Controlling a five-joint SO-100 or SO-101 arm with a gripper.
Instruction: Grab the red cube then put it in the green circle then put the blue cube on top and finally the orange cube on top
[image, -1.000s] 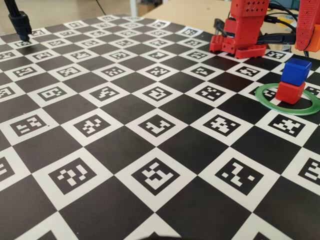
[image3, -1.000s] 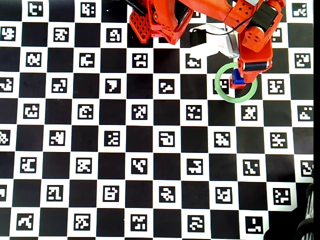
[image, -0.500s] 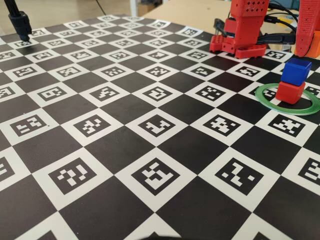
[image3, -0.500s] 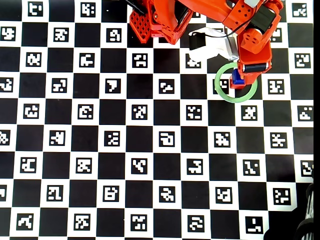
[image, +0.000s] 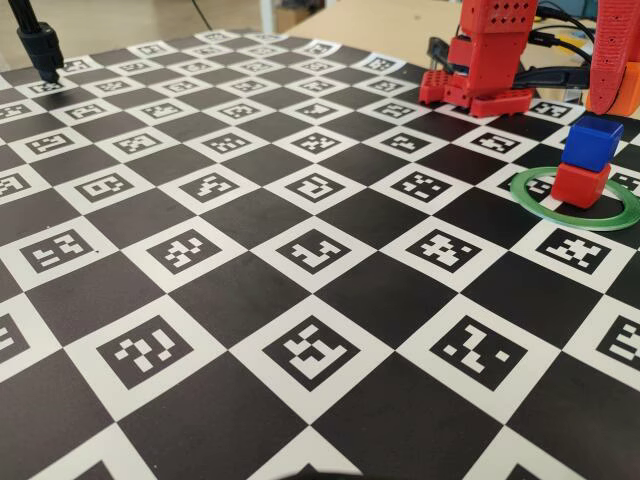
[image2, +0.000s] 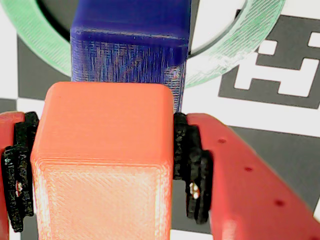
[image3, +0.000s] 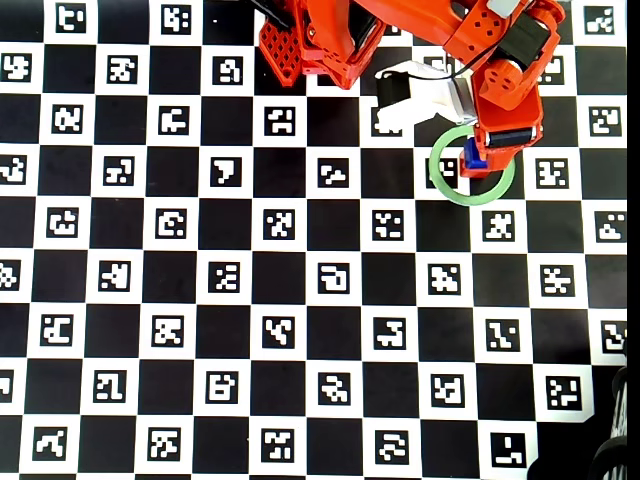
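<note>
The red cube (image: 581, 185) sits inside the green circle (image: 530, 190), and the blue cube (image: 592, 142) rests on top of it. My gripper (image2: 105, 165) is shut on the orange cube (image2: 105, 160), which its black pads (image2: 192, 165) press from both sides. In the wrist view the blue cube (image2: 130, 45) lies just beyond and below the orange one, with the green circle (image2: 240, 45) around it. In the fixed view the gripper (image: 622, 90) hangs up and to the right of the stack, holding the orange cube (image: 630, 88). From overhead the gripper (image3: 505, 135) covers only the upper right part of the green circle (image3: 445, 180).
The checkered marker mat (image: 300, 250) covers the table. The arm's red base (image: 485, 70) stands at the back, left of the stack, with cables behind it. A black stand (image: 40, 45) is at the far left corner.
The gripper with the orange cube has shifted slightly toward the stack in the overhead view. The red and blue stack has not moved.
</note>
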